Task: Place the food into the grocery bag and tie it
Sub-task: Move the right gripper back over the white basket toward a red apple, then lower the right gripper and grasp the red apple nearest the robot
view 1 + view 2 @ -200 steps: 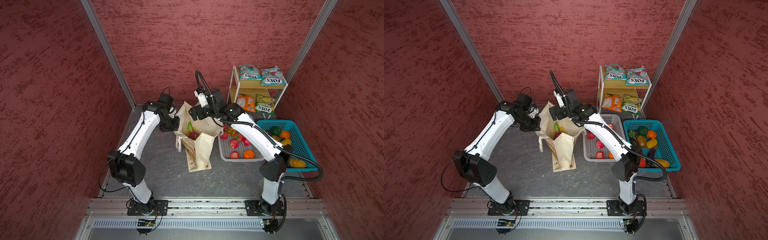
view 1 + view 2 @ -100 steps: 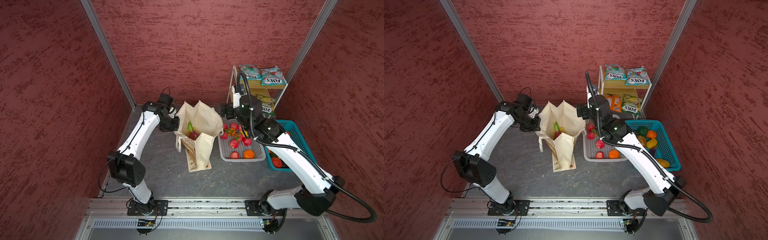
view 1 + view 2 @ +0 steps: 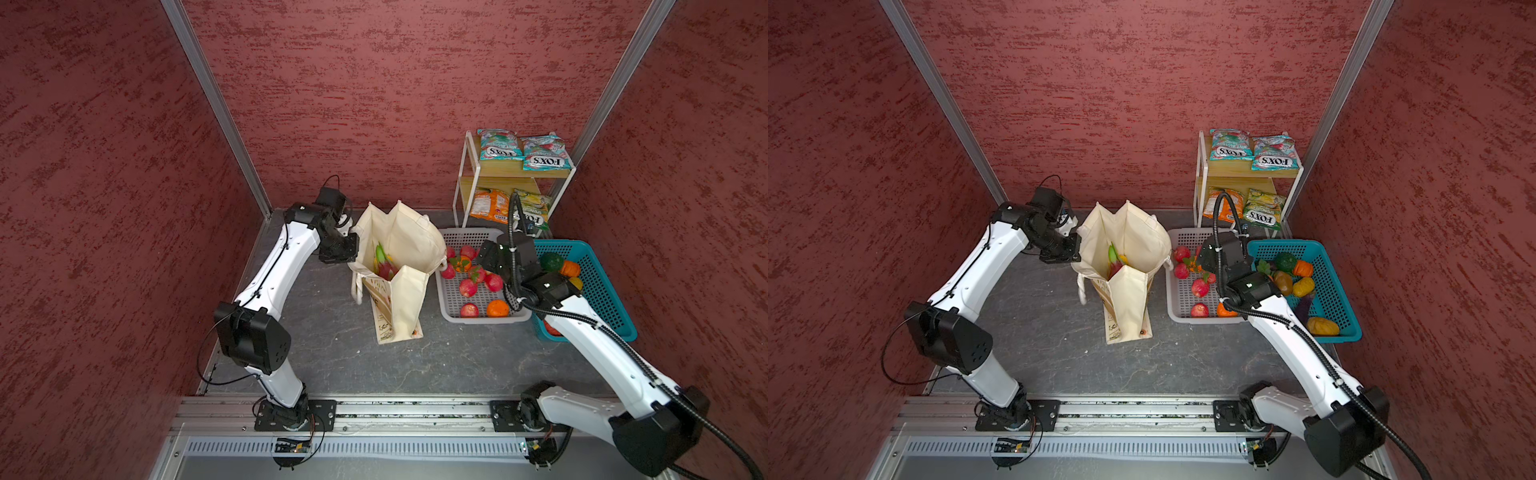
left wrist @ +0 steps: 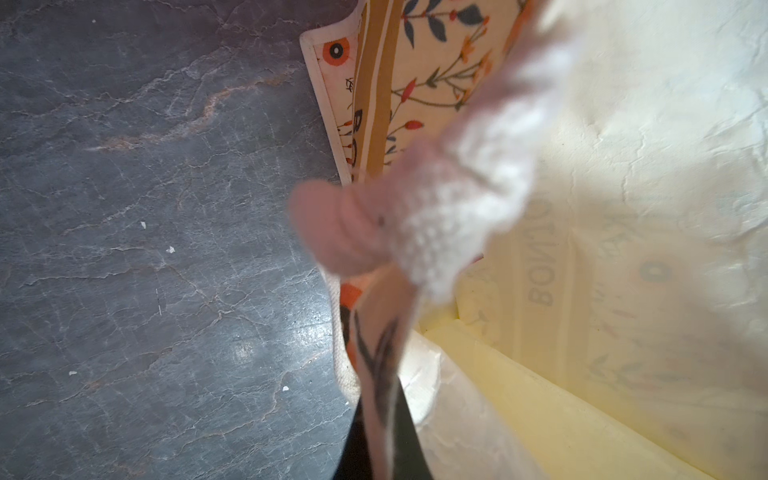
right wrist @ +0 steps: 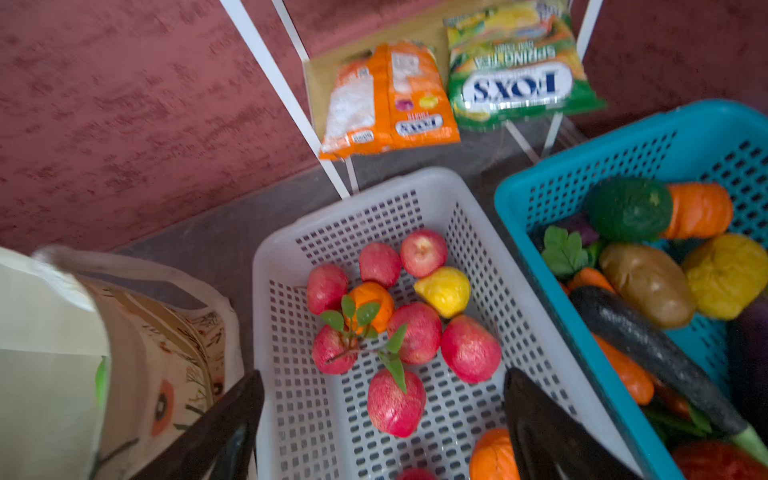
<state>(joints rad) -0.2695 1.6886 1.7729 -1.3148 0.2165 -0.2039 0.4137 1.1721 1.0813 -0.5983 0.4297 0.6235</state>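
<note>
The cream floral grocery bag (image 3: 409,245) (image 3: 1133,237) stands open at the middle of the floor. A pink dragon fruit (image 3: 385,269) (image 3: 1115,268) with green tips lies inside it, beside a bit of yellow fruit (image 3: 1122,258). My left gripper (image 3: 347,249) (image 4: 382,436) is shut on the bag's rim, pinching the printed cloth. Over the grey basket (image 3: 484,319) (image 5: 266,257) hangs my right gripper (image 3: 482,259) (image 5: 382,415), open and empty. Two teal-and-red FOX'S packets (image 3: 498,145) (image 3: 1275,151) lie on the top shelf. A dark green vegetable (image 3: 552,262) (image 5: 627,210) sits in the blue basket (image 3: 623,328) (image 5: 540,187).
The grey basket holds red apples (image 5: 395,403), oranges (image 5: 372,299) and a yellow lemon (image 5: 444,291). The blue basket holds several vegetables, including an aubergine (image 5: 648,340). Orange (image 5: 390,95) and yellow-green (image 5: 515,70) FOX'S packets lie on the rack's lower shelf. Red walls close in on three sides.
My right arm has swung away from above the bag to the right and come down over the grey basket. The left gripper has kept its hold on the bag's rim.
</note>
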